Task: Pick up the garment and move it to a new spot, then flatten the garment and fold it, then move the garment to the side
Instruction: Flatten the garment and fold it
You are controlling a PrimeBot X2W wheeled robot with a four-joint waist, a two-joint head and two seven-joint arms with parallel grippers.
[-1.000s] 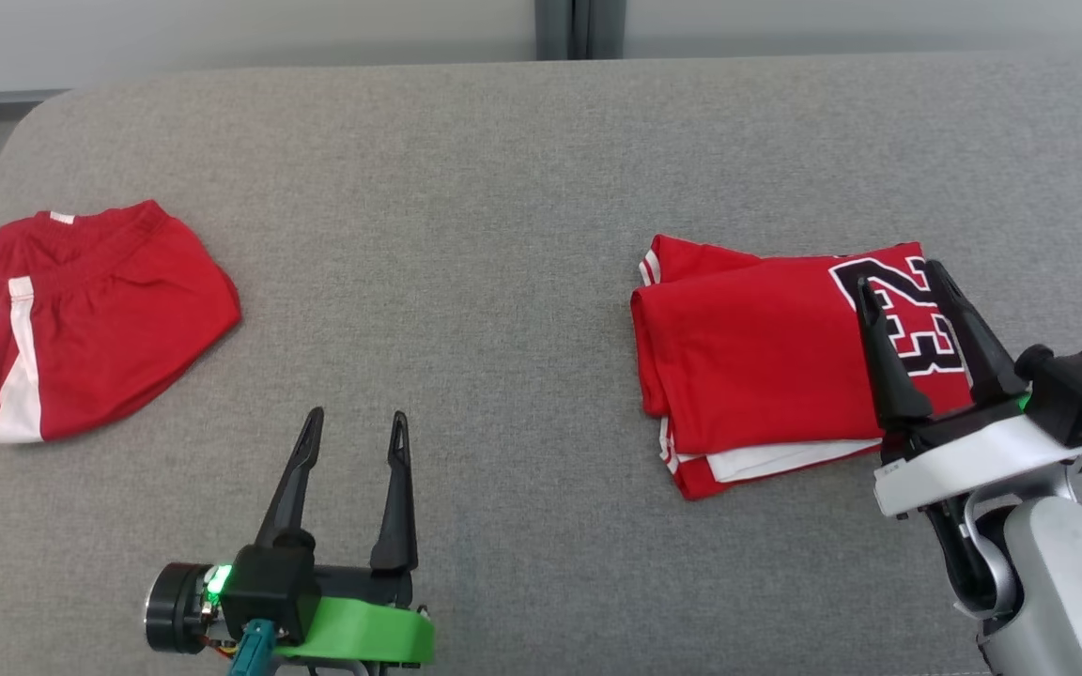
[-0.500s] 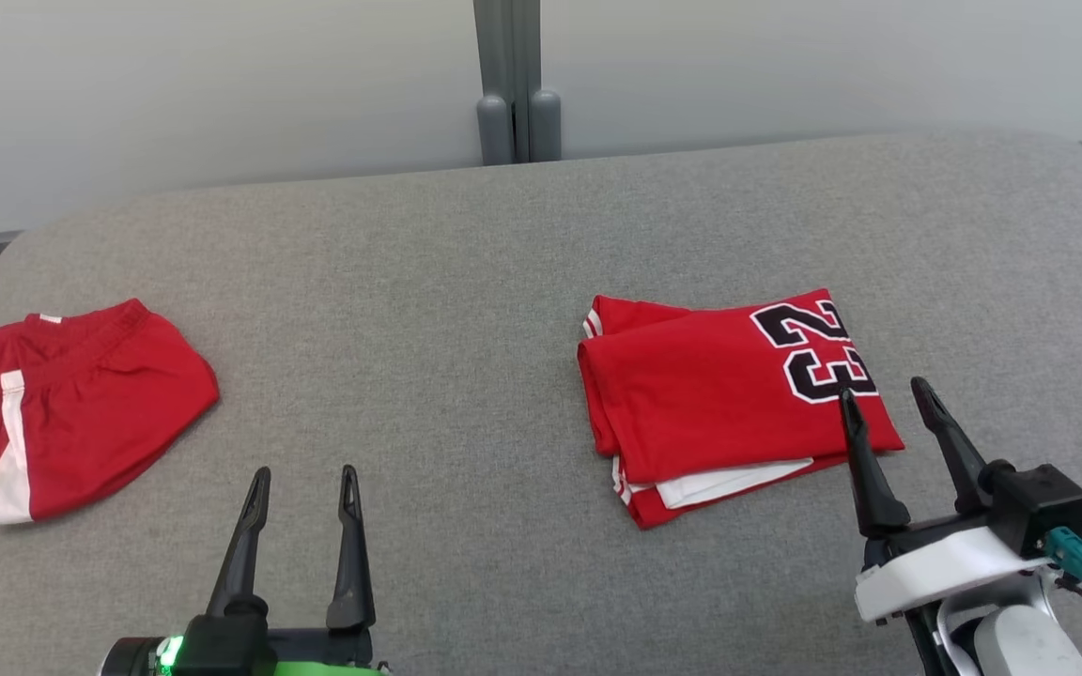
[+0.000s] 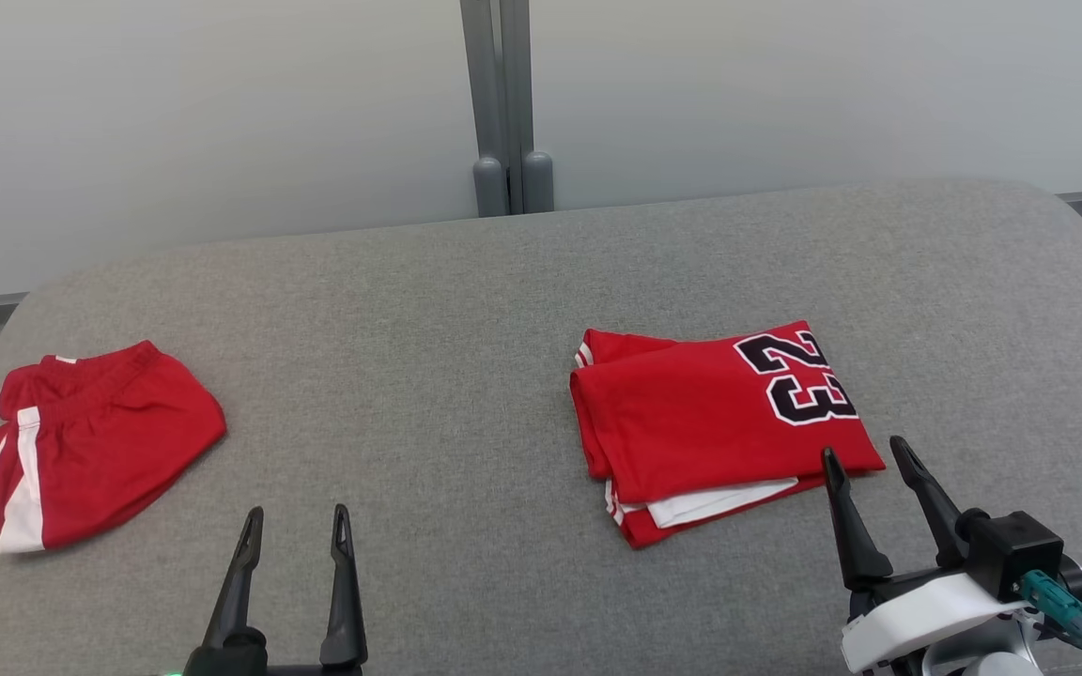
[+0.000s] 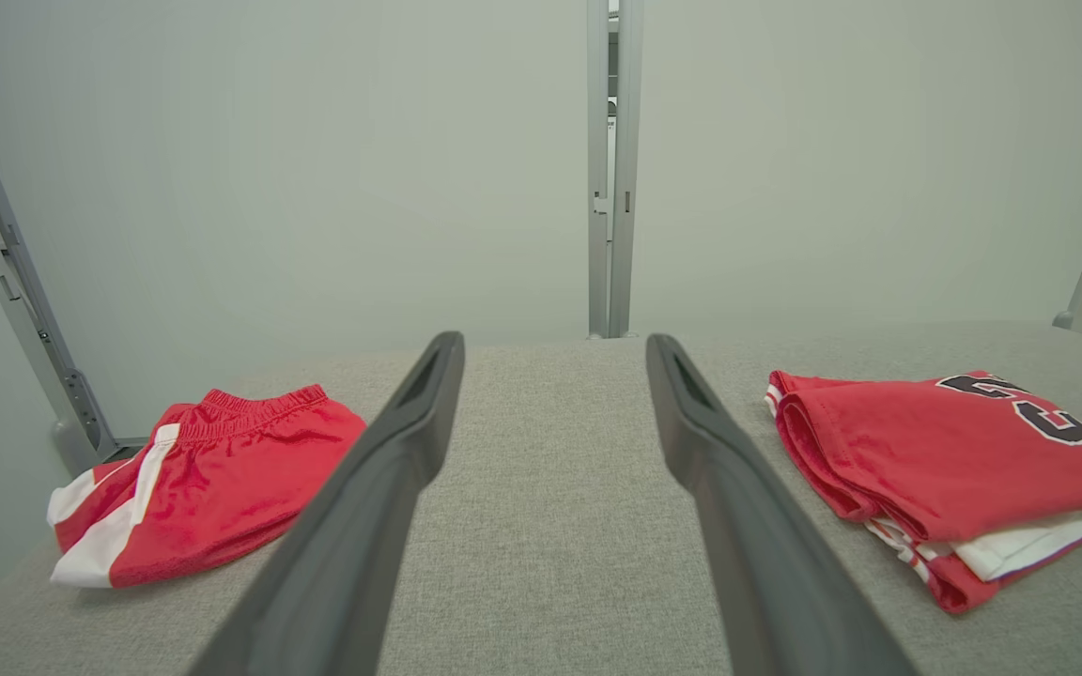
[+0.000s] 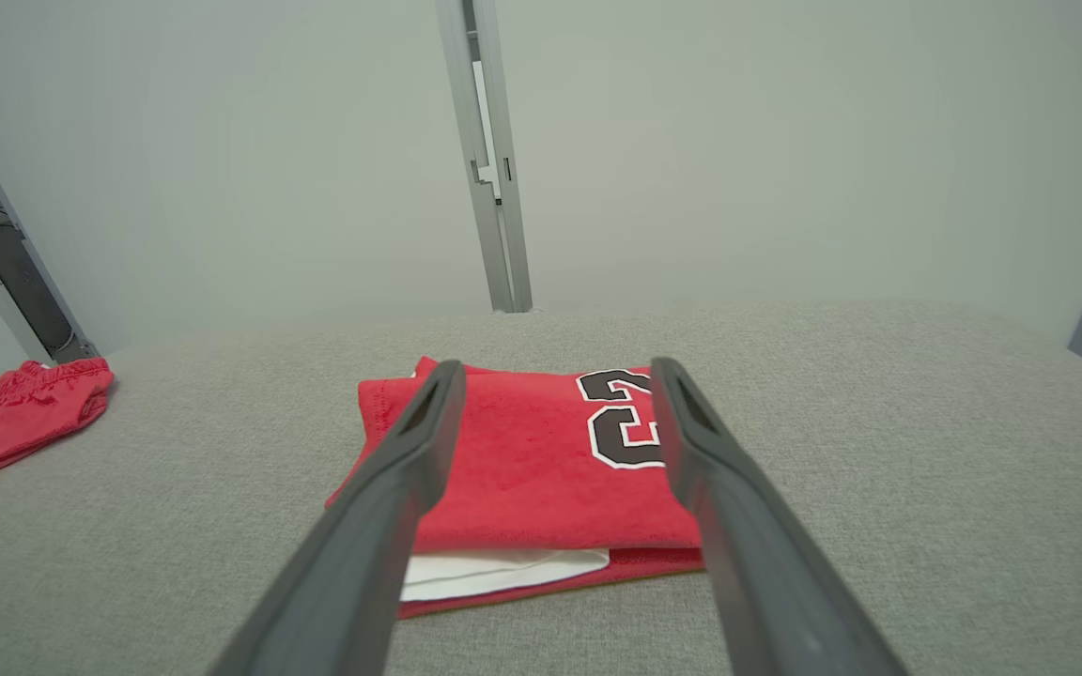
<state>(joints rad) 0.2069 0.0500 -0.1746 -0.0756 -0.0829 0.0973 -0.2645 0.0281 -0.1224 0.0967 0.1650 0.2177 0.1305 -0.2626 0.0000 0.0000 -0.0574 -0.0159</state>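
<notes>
Okay, head view gives the full 23 on the folded red jersey (image 3: pixel 719 422), right of centre on the grey table (image 3: pixel 428 310); left wrist view clips that number. The right gripper (image 3: pixel 862 448) points at the jersey's near-right corner and the left gripper (image 3: pixel 298 512) sits low, both with fingers apart and empty, bases cut off. The red shorts (image 3: pixel 81 441) lie far left.

Number: I read "23", black digits edged in white.
Stands on: folded red jersey (image 3: pixel 710 432), right of centre in my head view.
Orientation: turned sideways, 2 above 3.

Left gripper (image 3: pixel 295 526) jaws apart; right gripper (image 3: pixel 865 455) jaws apart, empty.
</notes>
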